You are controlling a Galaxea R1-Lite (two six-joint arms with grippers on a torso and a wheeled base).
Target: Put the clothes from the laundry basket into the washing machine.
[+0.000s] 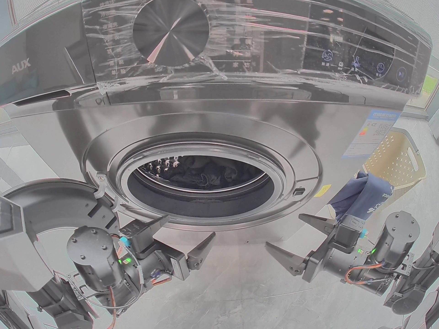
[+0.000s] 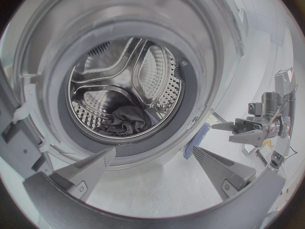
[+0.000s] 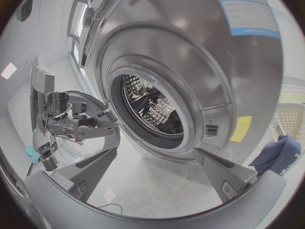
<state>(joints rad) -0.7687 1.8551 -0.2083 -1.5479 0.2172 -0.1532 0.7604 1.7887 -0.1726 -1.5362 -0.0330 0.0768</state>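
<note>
ok so starting on the left: the washing machine's round door is swung wide open. The left gripper hangs low just beside it, in front of the machine's lower rim, fingers spread apart with nothing between them. Its wrist view looks straight into the drum. Moving over, the washing machine fills the middle, with a big silver dial up top under crinkly plastic film and the round opening below it. Inside there's a crumpled pile of dark clothes lying at the bottom of the drum, touching the perforated wall. Next, the right gripper sits at about the same height as the left one, over the grey floor in front of the machine's lower right corner. It's wide open too and empty, tips pointing toward the left gripper, the two well apart. Just up and right of it there's a small yellow sticker on the machine's front. Then the interesting bit: a dark blue garment is draped over the near rim of the laundry basket and hangs down its side, close behind the right gripper's wrist but not touched by its fingers. The basket is pale yellowish plastic with a perforated wall, standing on the floor beside the machine's right side. Can't tell what else is in it from here.
</note>
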